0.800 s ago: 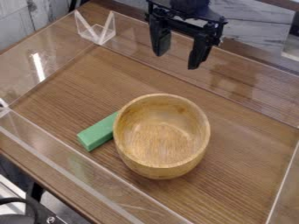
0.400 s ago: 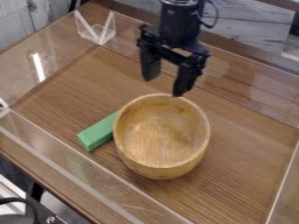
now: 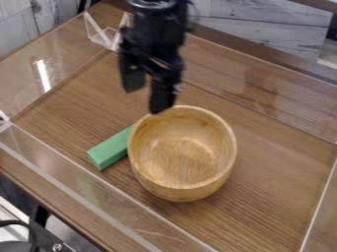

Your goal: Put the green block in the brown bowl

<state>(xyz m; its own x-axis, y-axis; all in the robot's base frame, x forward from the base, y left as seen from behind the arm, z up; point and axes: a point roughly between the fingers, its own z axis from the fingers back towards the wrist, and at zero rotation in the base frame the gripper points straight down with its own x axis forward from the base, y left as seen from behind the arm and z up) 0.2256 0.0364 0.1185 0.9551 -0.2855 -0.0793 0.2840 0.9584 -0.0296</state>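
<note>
Wooden table, open gripper, block beside bowl

Bare planks (image 3: pixel 55 110) run along the left, bounded by a pale edge strip, with dark cables (image 3: pixel 30 234) at the lower left corner. Next comes the green block (image 3: pixel 110 151), lying flat just beside the bowl's left wall. Above the block and the bowl's far rim, the gripper (image 3: pixel 145 96) hangs with its jaws spread, released. The bowl (image 3: pixel 183 153) sits near the middle, its inside open. Right of it, bare wood reaches to another pale edge.
</note>
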